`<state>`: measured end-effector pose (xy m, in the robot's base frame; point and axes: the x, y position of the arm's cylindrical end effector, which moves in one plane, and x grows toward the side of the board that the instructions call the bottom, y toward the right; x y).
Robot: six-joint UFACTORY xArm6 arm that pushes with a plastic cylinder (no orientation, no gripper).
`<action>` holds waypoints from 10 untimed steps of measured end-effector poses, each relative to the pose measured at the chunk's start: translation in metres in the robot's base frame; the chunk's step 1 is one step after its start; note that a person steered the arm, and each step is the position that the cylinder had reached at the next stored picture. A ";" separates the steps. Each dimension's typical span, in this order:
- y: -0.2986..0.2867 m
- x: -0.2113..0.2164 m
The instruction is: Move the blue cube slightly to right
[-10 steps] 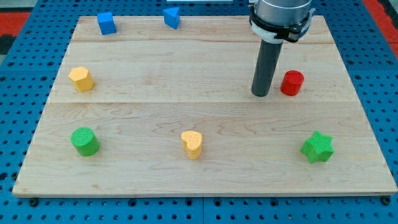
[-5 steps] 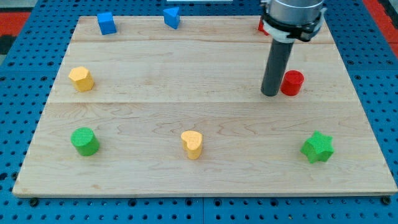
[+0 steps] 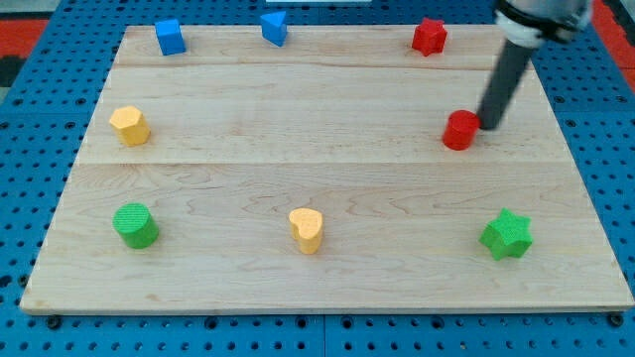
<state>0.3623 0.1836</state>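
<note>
The blue cube (image 3: 170, 37) sits at the board's top left corner. A blue triangular block (image 3: 275, 28) lies to its right along the top edge. My tip (image 3: 489, 126) is far across the board at the view's right, just right of the red cylinder (image 3: 460, 130) and touching or almost touching it. The rod slants up to the view's top right.
A red star-like block (image 3: 429, 36) sits at the top right. A yellow hexagonal block (image 3: 130, 125) is at the left, a green cylinder (image 3: 134, 225) at the lower left, a yellow heart (image 3: 307, 230) at the bottom middle, a green star (image 3: 507, 235) at the lower right.
My tip has moved from the left side of the red cylinder to its right side. The cylinder has shifted slightly to the left. The red block at the top right is now uncovered.
</note>
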 end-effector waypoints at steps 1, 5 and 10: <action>-0.075 -0.076; -0.378 -0.170; -0.438 -0.122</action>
<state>0.2404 -0.2546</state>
